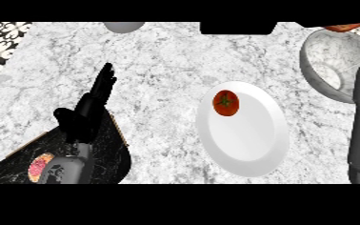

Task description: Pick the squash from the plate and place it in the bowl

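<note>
A small round red squash with a green stem [225, 103] sits on the upper left part of a white oval plate [246, 143] on the grey-veined marble desk [162, 62], untouched. The left hand [88, 107], black and straight-fingered, rests open at nine o'clock of the plate, fingers pointing toward twelve, holding nothing. Along the right edge a dark forearm [355, 138] runs up past the plate; the right hand itself cannot be made out, so whether it is open or closed cannot be told. The marble-patterned bowl [330, 64] lies at about one o'clock of the plate, tilted so its hollow shows.

The pick has not begun. Done well, the right hand, being nearer, would likely come down over the squash from three o'clock with fingers spread wide. It should close round the squash's middle, not its top, since a round thing may roll across the smooth plate. Lift straight up before travelling toward one o'clock, clearing the bowl's near rim.
</note>
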`<state>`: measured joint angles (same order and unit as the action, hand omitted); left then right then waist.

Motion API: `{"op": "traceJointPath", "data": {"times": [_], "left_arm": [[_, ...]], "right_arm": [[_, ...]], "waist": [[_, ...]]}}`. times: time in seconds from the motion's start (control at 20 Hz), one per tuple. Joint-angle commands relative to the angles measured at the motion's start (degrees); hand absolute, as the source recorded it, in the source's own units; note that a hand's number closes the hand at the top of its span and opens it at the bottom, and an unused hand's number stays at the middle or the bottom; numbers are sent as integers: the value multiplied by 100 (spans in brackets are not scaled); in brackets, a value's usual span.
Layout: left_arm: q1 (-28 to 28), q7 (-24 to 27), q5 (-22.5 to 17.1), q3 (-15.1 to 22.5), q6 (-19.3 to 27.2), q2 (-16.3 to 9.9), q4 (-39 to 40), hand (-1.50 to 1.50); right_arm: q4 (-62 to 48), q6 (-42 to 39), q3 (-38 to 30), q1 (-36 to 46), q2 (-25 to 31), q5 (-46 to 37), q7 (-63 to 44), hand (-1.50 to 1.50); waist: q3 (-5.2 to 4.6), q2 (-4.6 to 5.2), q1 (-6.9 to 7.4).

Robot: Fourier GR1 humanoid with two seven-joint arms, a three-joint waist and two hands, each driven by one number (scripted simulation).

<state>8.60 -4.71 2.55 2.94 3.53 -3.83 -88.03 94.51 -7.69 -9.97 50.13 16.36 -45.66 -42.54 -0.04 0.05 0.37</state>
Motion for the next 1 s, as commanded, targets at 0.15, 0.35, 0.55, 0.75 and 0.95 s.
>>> {"op": "traceJointPath", "data": {"times": [0.15, 0.35, 0.55, 0.75, 0.95], "left_arm": [[362, -202, -67, -250, 11, -118, 134, 0], [-283, 53, 107, 146, 48, 126, -148, 0], [-14, -23, -125, -217, -182, -165, -34, 0], [428, 69, -105, -335, -148, -125, 457, 0], [318, 92, 34, -50, -59, 115, 381, 0]], "right_arm": [[-1297, -39, -88, -279, 929, -493, 788, 150], [-2056, 286, -380, -380, 1366, -492, 1527, 150], [-2953, 848, -679, -415, 1509, -458, 2057, 150], [-3656, 1385, -667, -564, 1543, -665, 2460, 150], [-4950, 1936, -925, -490, 1701, -624, 3144, 150]], "waist": [[3, 29, 1], [5, 10, 32], [5, 10, 27], [4, 21, 4], [8, 48, 65]]}}
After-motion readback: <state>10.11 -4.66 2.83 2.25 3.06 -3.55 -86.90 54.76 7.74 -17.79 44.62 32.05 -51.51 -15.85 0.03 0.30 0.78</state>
